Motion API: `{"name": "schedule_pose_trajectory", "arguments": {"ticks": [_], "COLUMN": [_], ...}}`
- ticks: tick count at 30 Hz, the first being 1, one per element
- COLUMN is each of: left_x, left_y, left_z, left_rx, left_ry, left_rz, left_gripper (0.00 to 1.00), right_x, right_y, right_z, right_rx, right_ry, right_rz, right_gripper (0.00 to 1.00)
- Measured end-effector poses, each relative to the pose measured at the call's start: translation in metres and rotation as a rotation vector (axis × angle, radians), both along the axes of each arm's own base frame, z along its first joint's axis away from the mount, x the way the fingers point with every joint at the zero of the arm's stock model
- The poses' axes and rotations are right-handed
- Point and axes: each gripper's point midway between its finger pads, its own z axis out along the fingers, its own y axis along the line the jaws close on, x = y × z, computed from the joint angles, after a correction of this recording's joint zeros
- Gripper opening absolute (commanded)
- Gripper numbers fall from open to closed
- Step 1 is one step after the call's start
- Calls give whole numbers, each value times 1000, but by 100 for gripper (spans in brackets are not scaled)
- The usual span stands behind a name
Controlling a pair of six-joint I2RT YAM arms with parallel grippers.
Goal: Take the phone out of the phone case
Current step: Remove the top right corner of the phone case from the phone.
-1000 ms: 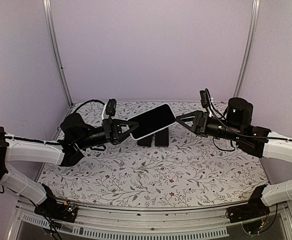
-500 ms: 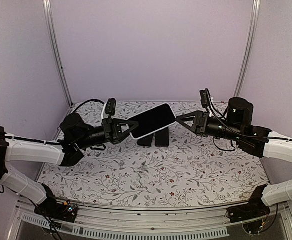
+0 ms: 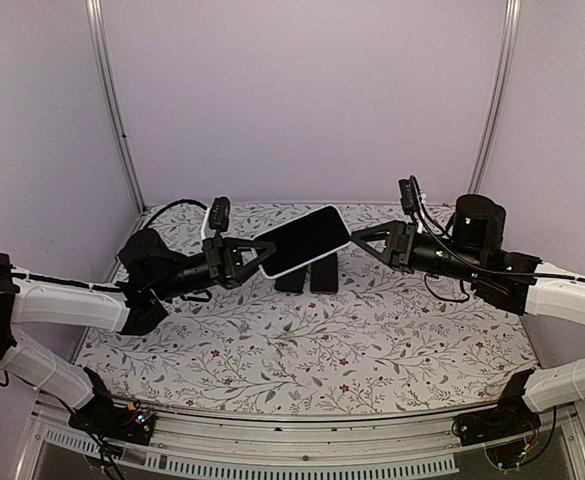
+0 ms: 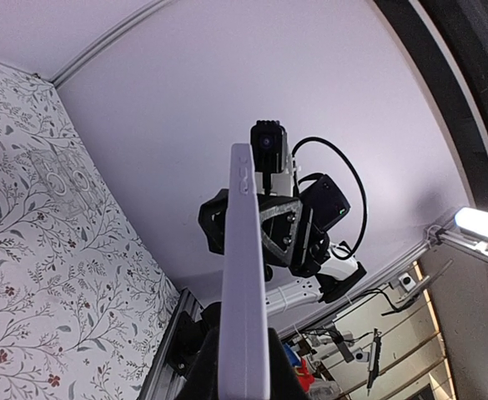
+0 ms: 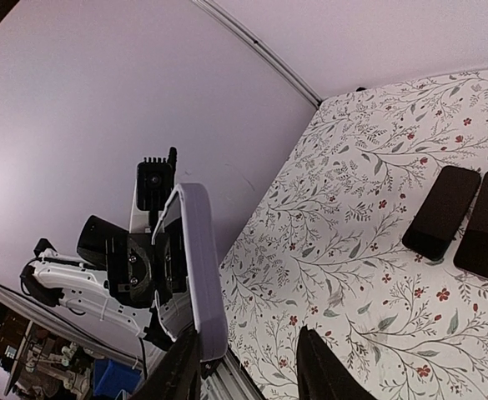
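The phone [image 3: 307, 240], black screen up, sits in the pale grey-lavender phone case [image 3: 275, 270] and is held tilted in the air above the table. My left gripper [image 3: 260, 256] is shut on its left end. In the left wrist view the case [image 4: 244, 267] runs edge-on between the left gripper's [image 4: 244, 346] fingers. My right gripper [image 3: 355, 240] is at the right end of the case. In the right wrist view the case [image 5: 200, 267] lies against one finger [image 5: 181, 367] of the right gripper [image 5: 248, 340], and the other finger [image 5: 317, 367] stands well apart.
Two bare black phones [image 3: 292, 278] [image 3: 324, 275] lie side by side on the floral table [image 3: 302, 350] under the held phone; the right wrist view shows them too [image 5: 441, 211] [image 5: 484, 225]. Lavender walls and metal posts [image 3: 112, 110] enclose the back.
The right gripper's fingers have drawn a little closer together around the end of the case. The left arm and the phone have barely moved.
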Motion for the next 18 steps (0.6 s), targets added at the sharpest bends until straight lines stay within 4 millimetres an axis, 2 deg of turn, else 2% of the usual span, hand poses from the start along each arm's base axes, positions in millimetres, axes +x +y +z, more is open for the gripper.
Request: {"name": "schedule_pose_trajectory", "arguments": {"ticks": [18], "left_x": [0], "left_y": [1], "left_z": [-1], "left_rx": [-50], "left_ry": [28], "left_rz": [10], "left_gripper": [0], "right_x": [4], "right_y": [0], "right_z": [1], "right_rx": [10], "right_ry": [-17], "right_rz": [-11], "right_gripper": [40]}}
